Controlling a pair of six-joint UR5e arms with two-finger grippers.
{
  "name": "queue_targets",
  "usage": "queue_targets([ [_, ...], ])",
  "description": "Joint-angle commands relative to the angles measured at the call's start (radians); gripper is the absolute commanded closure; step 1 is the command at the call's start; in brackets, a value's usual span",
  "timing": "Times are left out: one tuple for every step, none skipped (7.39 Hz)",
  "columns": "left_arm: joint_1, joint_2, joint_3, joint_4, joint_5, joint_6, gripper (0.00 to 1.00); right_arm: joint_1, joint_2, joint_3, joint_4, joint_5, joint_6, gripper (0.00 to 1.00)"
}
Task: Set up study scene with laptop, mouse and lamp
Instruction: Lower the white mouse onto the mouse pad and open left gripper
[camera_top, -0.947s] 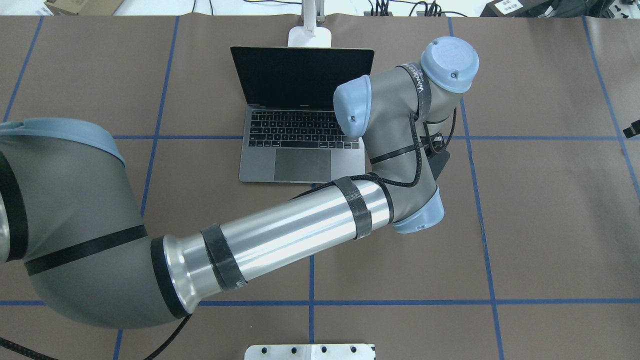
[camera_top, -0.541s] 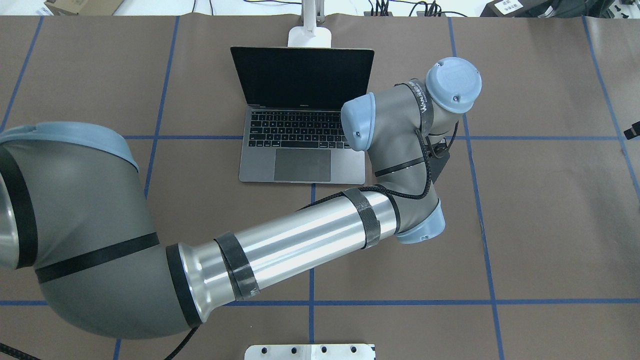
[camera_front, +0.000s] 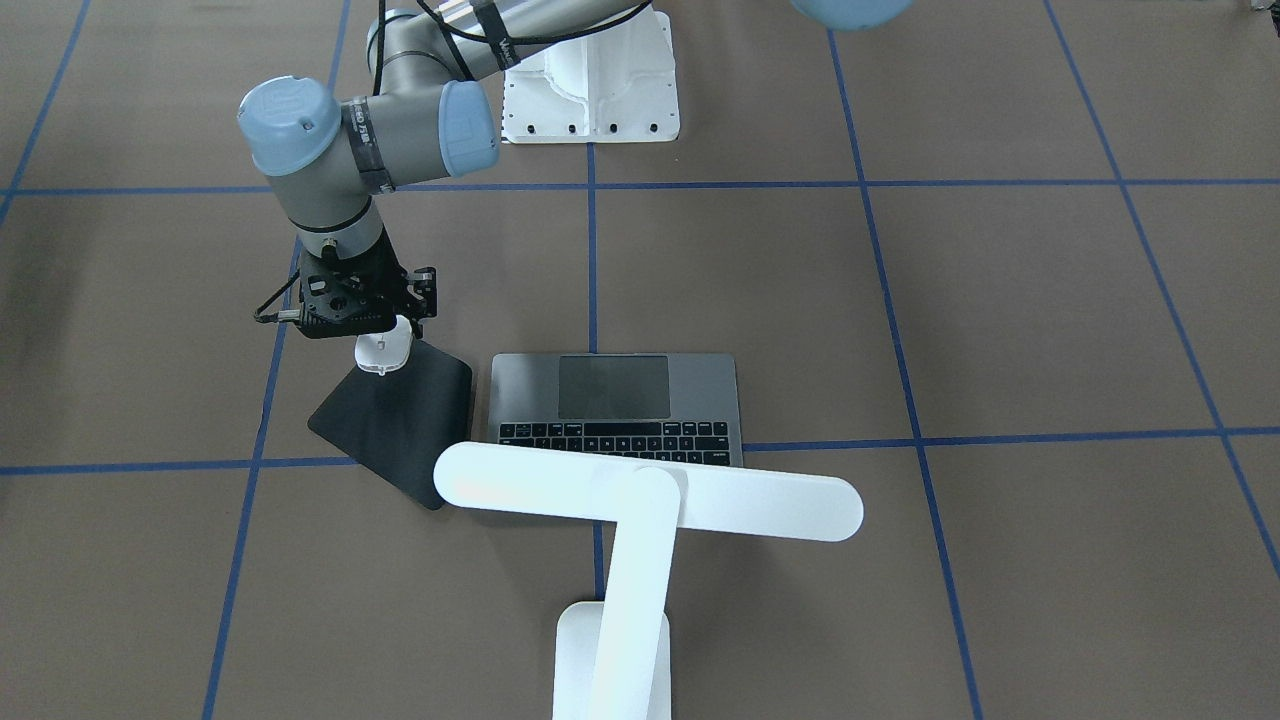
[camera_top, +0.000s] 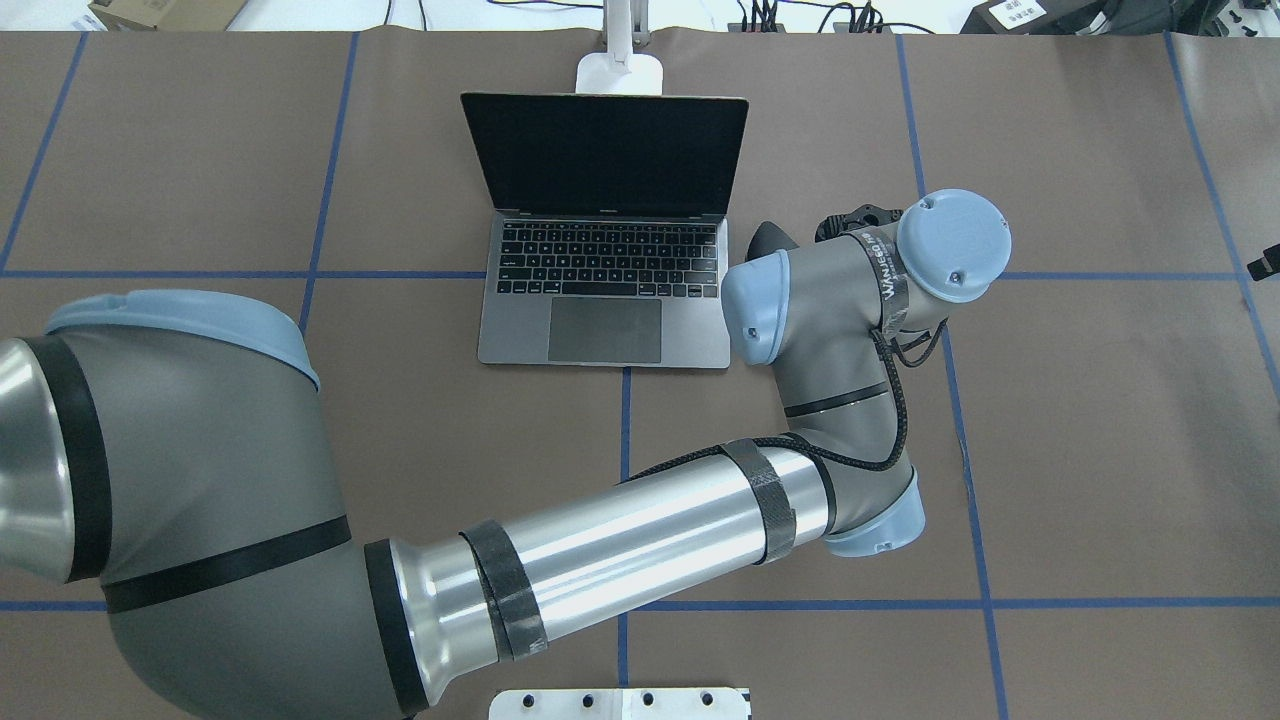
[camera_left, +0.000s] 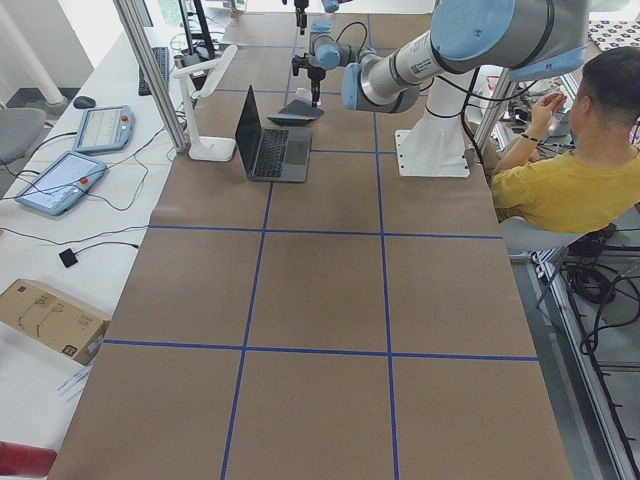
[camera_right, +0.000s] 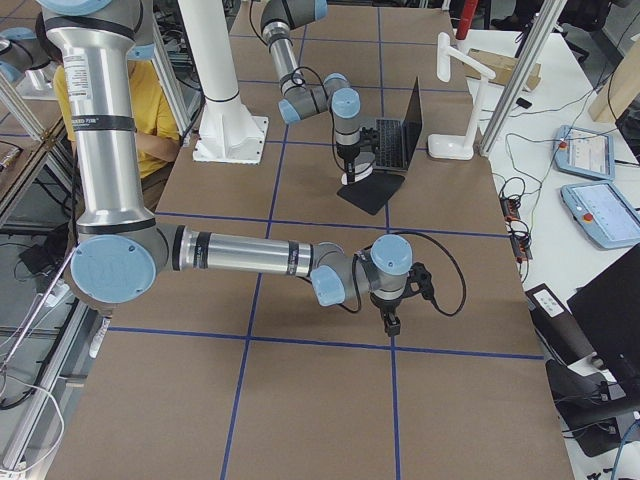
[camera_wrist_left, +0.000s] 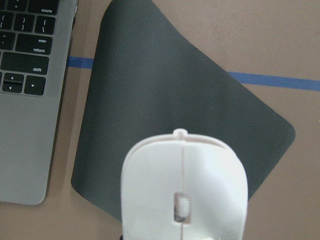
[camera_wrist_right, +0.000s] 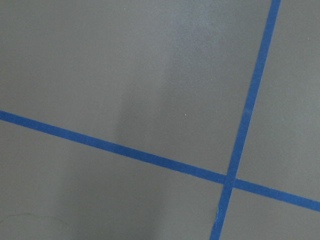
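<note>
Left gripper (camera_front: 380, 325) is clamped on the mouse (camera_front: 383, 354) over the pad (camera_front: 400, 425) by the laptop (camera_front: 615, 390); right gripper (camera_right: 389, 325), empty, but open or closed, can't tell.

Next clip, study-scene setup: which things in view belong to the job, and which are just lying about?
Job: laptop; mouse, held in the left gripper; lamp; black mouse pad.

Lying about: white pedestal; cardboard box; control tablets; seated person.
</note>
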Motion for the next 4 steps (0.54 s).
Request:
queue_targets([
  [0.003,-0.002,0.018,-0.035,0.033,-0.017,0.46,0.0,0.0,0.0,0.0,0.001,0.0,0.0],
  [0.001,-0.002,0.023,-0.042,0.042,-0.022,0.46,0.001,0.0,0.0,0.0,0.001,0.0,0.0],
  [0.001,-0.001,0.03,-0.058,0.057,-0.028,0.42,0.001,0.0,0.0,0.0,0.001,0.0,0.0],
  [0.001,-0.001,0.045,-0.076,0.064,-0.03,0.39,0.0,0.0,0.0,0.0,0.001,0.0,0.0],
])
